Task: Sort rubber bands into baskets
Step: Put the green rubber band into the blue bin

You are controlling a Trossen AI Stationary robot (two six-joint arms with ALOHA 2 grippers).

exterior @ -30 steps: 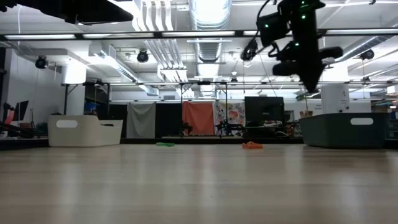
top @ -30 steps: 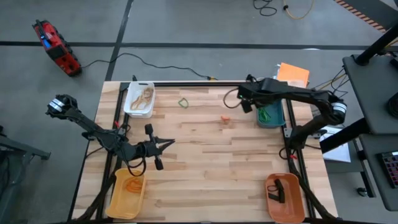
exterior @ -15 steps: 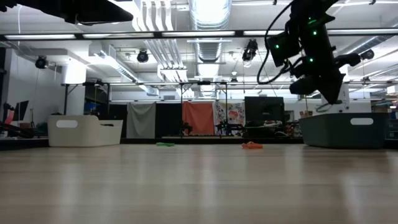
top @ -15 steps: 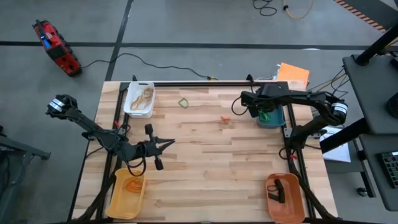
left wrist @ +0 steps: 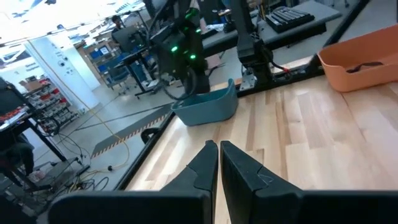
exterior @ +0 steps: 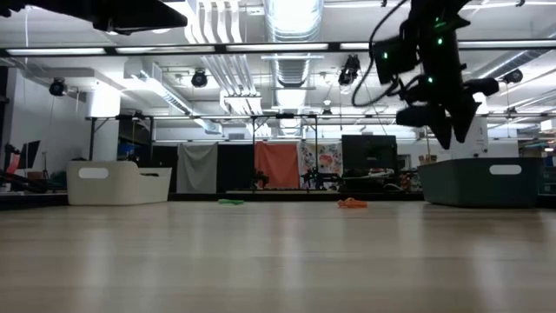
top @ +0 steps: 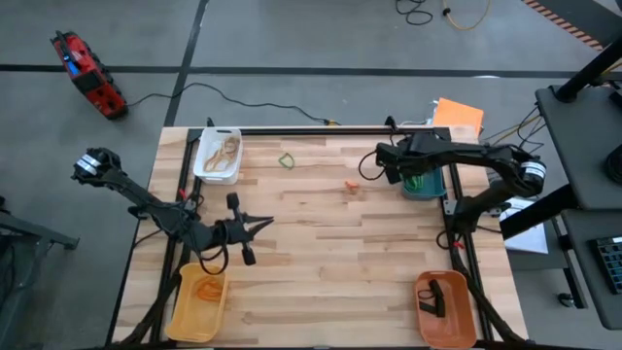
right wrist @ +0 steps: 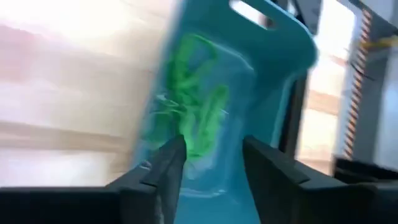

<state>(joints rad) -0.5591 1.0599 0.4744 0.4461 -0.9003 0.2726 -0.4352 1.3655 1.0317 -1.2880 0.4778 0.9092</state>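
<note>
- Hovering over the teal basket (top: 425, 181) at the table's far right edge, the right gripper (right wrist: 208, 158) has its fingers apart with nothing between them; green rubber bands (right wrist: 198, 111) lie inside the basket directly ahead of it.
- Dropping well here means keeping the jaws spread and centred over the basket's opening, and lifting straight up so no band snags on a finger.
- One loose green band (top: 286, 160) and an orange band (top: 352, 187) lie on the wood, well apart from any basket; the green one probably belongs next in the teal basket.
- The white basket (top: 217, 156), yellow basket (top: 198, 303) and orange basket (top: 446, 309) each hold something already.
- The left gripper (left wrist: 218, 155) waits near the yellow basket, fingers pressed together and empty.
</note>
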